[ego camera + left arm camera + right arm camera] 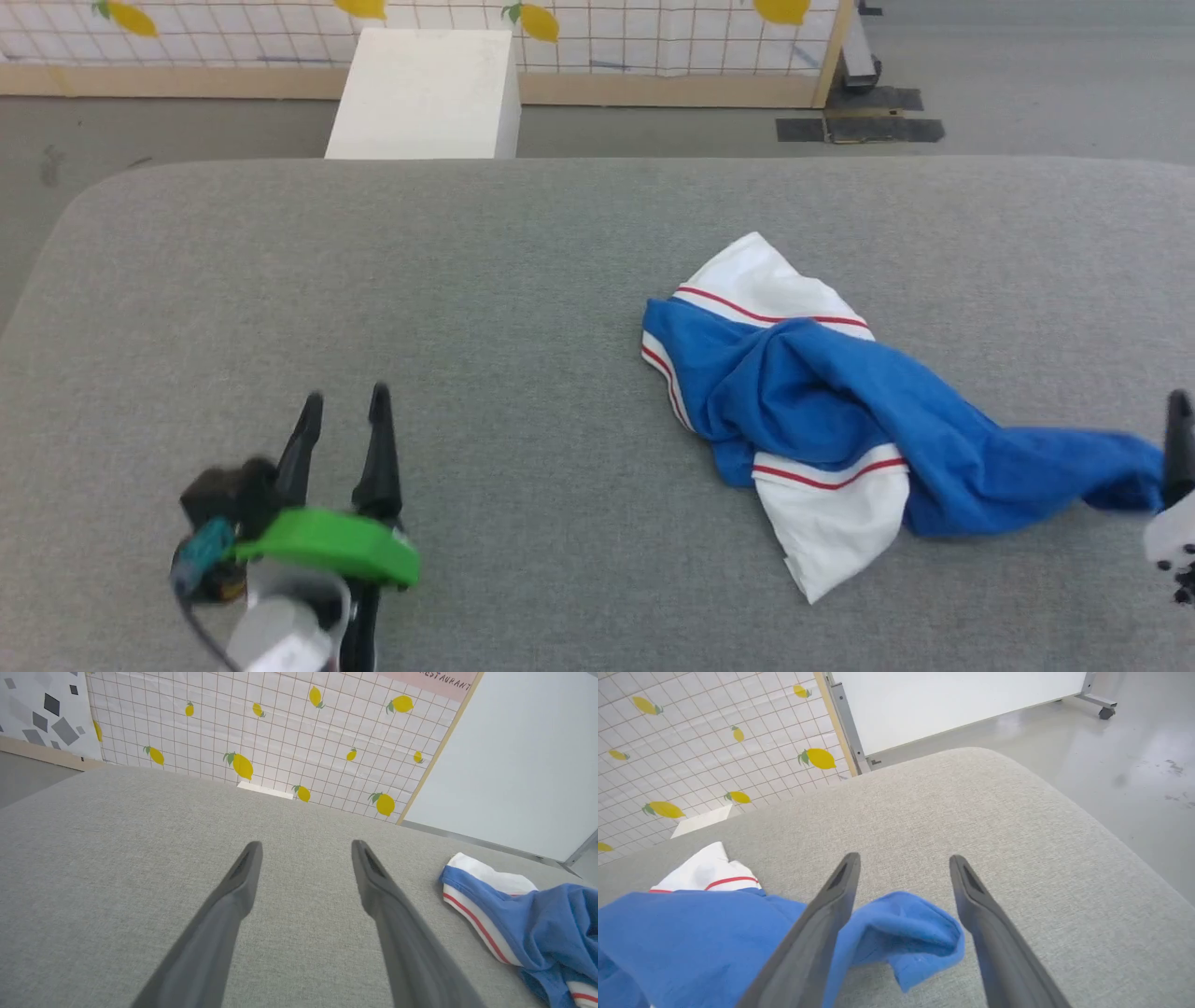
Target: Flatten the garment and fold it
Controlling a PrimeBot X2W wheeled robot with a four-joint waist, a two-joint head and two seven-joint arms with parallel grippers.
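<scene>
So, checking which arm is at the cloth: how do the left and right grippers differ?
The left gripper is over bare cushion, apart from the garment; the right gripper is at its blue end, a fold between its fingers. In the head view, the left gripper is whole, the right gripper cut by the edge. Both are open.

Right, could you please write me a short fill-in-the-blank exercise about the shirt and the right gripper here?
The garment has a ____ body and white sleeves.
It lies crumpled on the robot's ____ side of the grey cushion.
The right gripper stands ____, with a blue fold showing between its jaws.
Missing words: blue; right; open.
</scene>
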